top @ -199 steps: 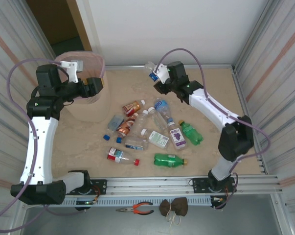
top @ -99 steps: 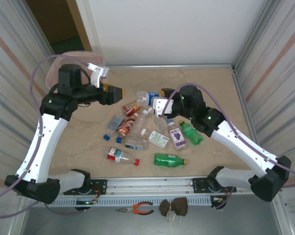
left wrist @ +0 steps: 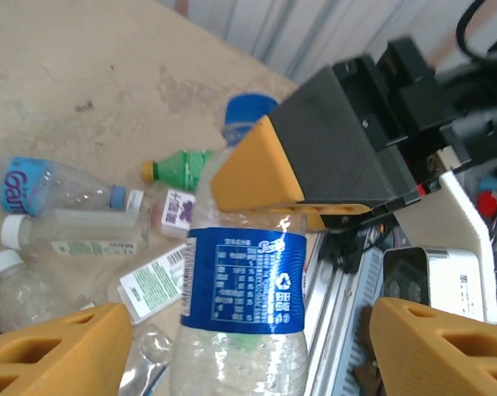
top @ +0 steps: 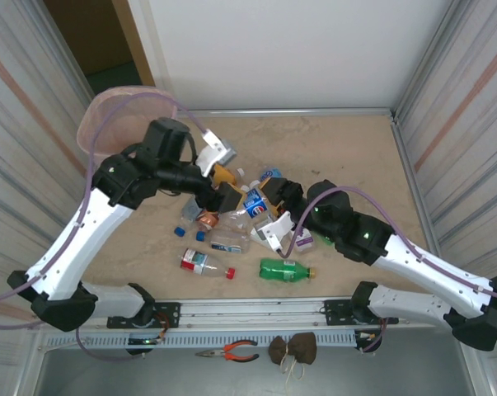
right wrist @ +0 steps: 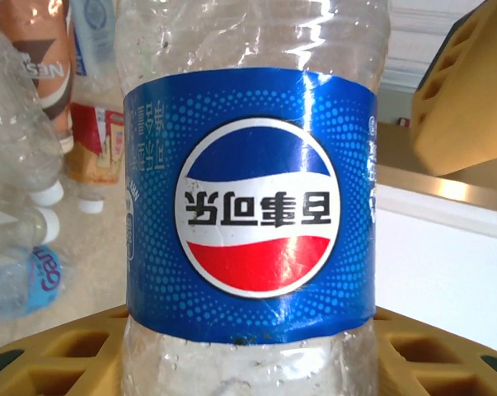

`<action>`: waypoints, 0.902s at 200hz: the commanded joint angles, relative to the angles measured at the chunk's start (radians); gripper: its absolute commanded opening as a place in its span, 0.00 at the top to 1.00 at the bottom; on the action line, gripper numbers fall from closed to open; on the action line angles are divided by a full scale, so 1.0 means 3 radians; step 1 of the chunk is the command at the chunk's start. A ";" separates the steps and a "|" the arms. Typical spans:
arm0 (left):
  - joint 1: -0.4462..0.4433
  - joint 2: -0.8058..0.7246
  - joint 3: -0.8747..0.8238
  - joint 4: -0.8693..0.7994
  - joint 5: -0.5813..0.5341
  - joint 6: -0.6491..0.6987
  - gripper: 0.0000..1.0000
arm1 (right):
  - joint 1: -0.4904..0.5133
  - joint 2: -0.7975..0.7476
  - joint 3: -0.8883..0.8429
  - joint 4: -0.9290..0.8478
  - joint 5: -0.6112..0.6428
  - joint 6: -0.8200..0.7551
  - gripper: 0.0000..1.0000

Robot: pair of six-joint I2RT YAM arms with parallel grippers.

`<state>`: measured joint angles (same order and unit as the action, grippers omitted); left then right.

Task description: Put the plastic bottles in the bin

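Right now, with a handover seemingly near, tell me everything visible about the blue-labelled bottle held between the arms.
The blue-labelled bottle is clear, crinkled plastic with a blue cap and a blue wrap label bearing a red, white and blue roundel. The right end effector grips it above the middle of the table; the left end effector, open, straddles it without touching.

I get bright, even light overhead, shadows soft on the table (top: 355, 157). Glare streaks the blue-label bottle (right wrist: 248, 206) in my right wrist view; everything behind it blurs.

White wall (top: 297, 49), prob. stone-look tabletop (top: 355, 157)
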<state>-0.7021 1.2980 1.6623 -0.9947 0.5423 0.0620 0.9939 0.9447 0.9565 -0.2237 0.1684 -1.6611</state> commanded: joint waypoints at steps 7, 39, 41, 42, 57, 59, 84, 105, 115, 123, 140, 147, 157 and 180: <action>-0.0232 0.0112 0.0103 -0.0345 -0.0421 0.0213 0.22 | 0.0104 -0.0105 -0.0028 0.0147 0.0208 -0.0464 0.56; -0.0377 0.0248 0.0109 -0.0371 -0.0478 0.0212 0.21 | 0.0180 -0.0117 -0.0054 0.0180 0.0292 -0.0583 0.55; -0.0379 0.0257 0.0107 -0.0367 -0.0482 0.0211 0.21 | 0.0186 -0.0121 -0.0052 0.0179 0.0297 -0.0583 0.55; -0.0382 0.0261 0.0108 -0.0367 -0.0483 0.0209 0.21 | 0.0185 -0.0121 -0.0050 0.0176 0.0298 -0.0583 0.55; -0.0410 0.0328 0.0132 -0.0383 -0.0480 0.0227 0.21 | 0.0200 -0.0137 -0.0045 0.0163 0.0259 -0.0571 0.55; -0.0414 0.0336 0.0134 -0.0389 -0.0476 0.0230 0.21 | 0.0200 -0.0137 -0.0044 0.0159 0.0250 -0.0569 0.55; -0.0461 0.0398 0.0148 -0.0412 -0.0429 0.0292 0.23 | 0.0211 -0.0144 -0.0028 0.0145 0.0194 -0.0561 0.55; -0.0472 0.0436 0.0150 -0.0387 -0.0350 0.0330 0.24 | 0.0224 -0.0144 -0.0030 0.0132 0.0193 -0.0563 0.55; -0.0476 0.0453 0.0155 -0.0382 -0.0312 0.0349 0.26 | 0.0238 -0.0142 -0.0039 0.0136 0.0181 -0.0558 0.55; -0.0480 0.0470 0.0161 -0.0377 -0.0282 0.0362 0.27 | 0.0245 -0.0140 -0.0042 0.0132 0.0165 -0.0558 0.55; -0.0487 0.0493 0.0155 -0.0376 -0.0246 0.0386 0.31 | 0.0264 -0.0135 -0.0032 0.0125 0.0134 -0.0537 0.55; -0.0487 0.0498 0.0155 -0.0376 -0.0240 0.0396 0.33 | 0.0276 -0.0132 -0.0029 0.0117 0.0125 -0.0528 0.55; -0.0487 0.0500 0.0157 -0.0379 -0.0230 0.0412 0.35 | 0.0281 -0.0133 -0.0028 0.0112 0.0124 -0.0522 0.55; -0.0487 0.0505 0.0168 -0.0381 -0.0211 0.0437 0.40 | 0.0291 -0.0125 -0.0029 0.0110 0.0124 -0.0517 0.55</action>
<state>-0.8448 1.4437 1.6829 -1.0977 0.4522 0.1593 1.0676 0.9211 0.9459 -0.1967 0.2127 -1.7668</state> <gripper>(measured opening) 0.615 0.515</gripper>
